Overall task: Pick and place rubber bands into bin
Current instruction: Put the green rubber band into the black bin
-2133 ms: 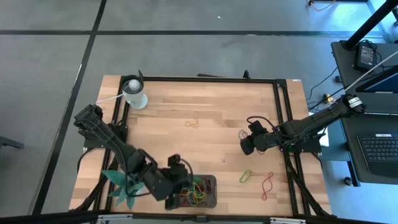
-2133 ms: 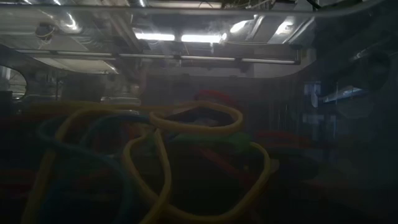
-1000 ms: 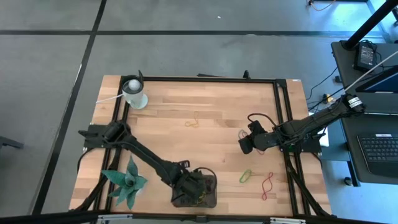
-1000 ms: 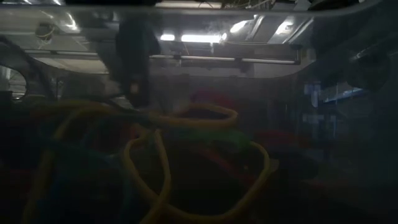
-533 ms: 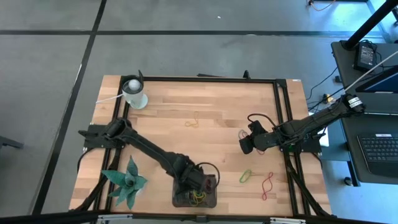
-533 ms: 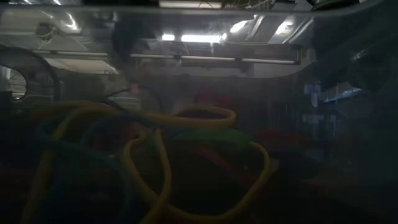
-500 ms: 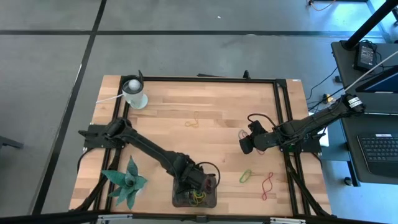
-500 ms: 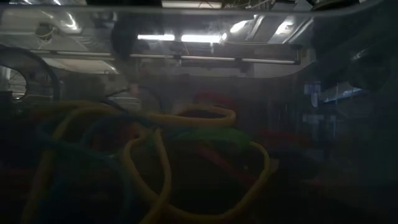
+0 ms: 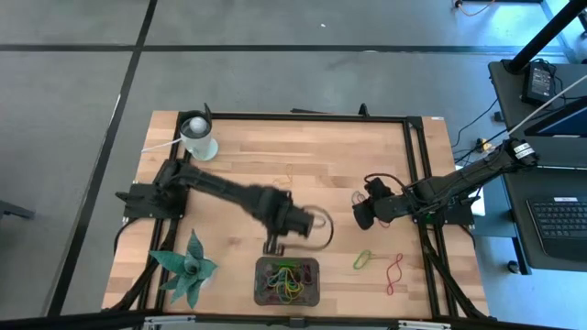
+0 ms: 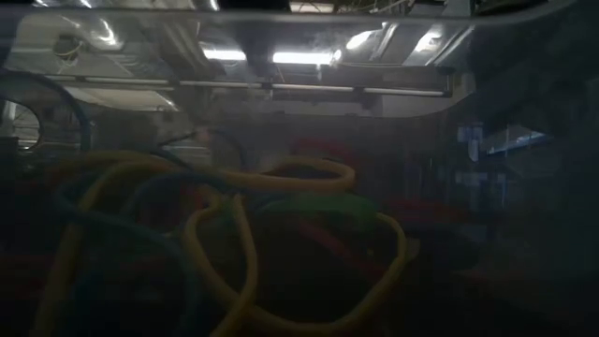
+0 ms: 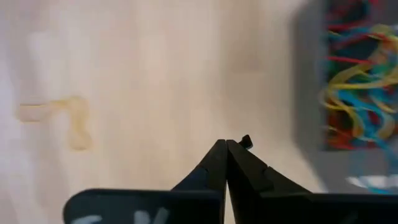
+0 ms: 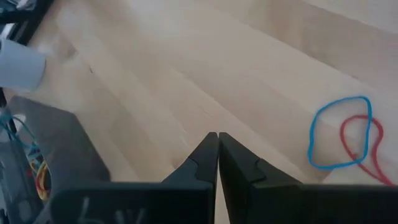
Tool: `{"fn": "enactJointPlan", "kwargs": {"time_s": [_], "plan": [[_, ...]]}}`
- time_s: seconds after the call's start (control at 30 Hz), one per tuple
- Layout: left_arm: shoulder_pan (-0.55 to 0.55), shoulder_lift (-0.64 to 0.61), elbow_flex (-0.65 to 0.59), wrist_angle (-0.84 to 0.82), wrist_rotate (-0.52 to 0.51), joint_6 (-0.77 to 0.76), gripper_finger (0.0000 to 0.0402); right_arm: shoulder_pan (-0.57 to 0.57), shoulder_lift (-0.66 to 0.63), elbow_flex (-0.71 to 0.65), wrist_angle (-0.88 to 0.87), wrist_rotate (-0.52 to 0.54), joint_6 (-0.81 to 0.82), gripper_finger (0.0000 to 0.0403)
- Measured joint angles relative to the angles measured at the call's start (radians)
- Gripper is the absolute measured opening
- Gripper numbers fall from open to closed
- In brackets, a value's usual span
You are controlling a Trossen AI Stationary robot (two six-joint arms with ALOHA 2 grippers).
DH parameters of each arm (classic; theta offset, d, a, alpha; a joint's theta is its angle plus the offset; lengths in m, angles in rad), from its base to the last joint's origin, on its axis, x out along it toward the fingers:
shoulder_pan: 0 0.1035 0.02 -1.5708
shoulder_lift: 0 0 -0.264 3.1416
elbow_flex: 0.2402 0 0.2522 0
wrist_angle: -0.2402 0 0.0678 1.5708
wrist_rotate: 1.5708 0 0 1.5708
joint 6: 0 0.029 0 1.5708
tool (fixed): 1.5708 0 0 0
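The bin (image 9: 287,280), a dark tray near the table's front edge, holds a tangle of rubber bands (image 9: 286,282), seen close up in the low view as yellow loops (image 10: 281,178). My left gripper (image 9: 273,242) hangs shut and empty above bare wood just beyond the bin (image 11: 348,81), fingers (image 11: 226,149) pointing down. A yellow band (image 9: 284,177) lies farther back on the table. A green band (image 9: 363,259) and a red band (image 9: 394,269) lie flat at the front right. My right gripper (image 9: 359,215) waits shut and empty at the right, near a blue and a red loop (image 12: 342,134).
A white cup (image 9: 198,137) stands at the far left corner and a green plant figure (image 9: 186,270) at the near left. A black frame (image 9: 413,147) runs along the table's edges. Bare wood lies between the bin and the yellow band.
My left gripper has sunk lower, moved away from over the bin and swung toward the table's far edge, rolling as it went; it now hangs above bare wood beyond the bin. The bands in the bin have shifted. My right arm has kept still.
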Motion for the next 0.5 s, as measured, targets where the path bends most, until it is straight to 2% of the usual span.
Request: {"fn": "enactJointPlan", "kwargs": {"time_s": [0.1,0.2,0.4,0.5], "plan": [[0.059,-0.026,-0.001,0.000,-0.016,0.043,0.0002,-0.001,0.000,0.000,0.019,0.000,-0.083,0.0018],[0.107,-0.075,-0.060,0.052,-0.045,0.067,0.0001,-0.001,0.000,0.000,0.051,0.036,-0.173,0.0018],[0.184,-0.276,-0.369,0.286,-0.058,0.053,0.0002,-0.001,0.000,0.000,0.188,0.126,-0.317,0.0019],[0.210,-0.394,-0.536,0.384,-0.049,0.028,0.0002,-0.002,0.000,0.000,0.314,0.134,-0.463,0.0029]]}}
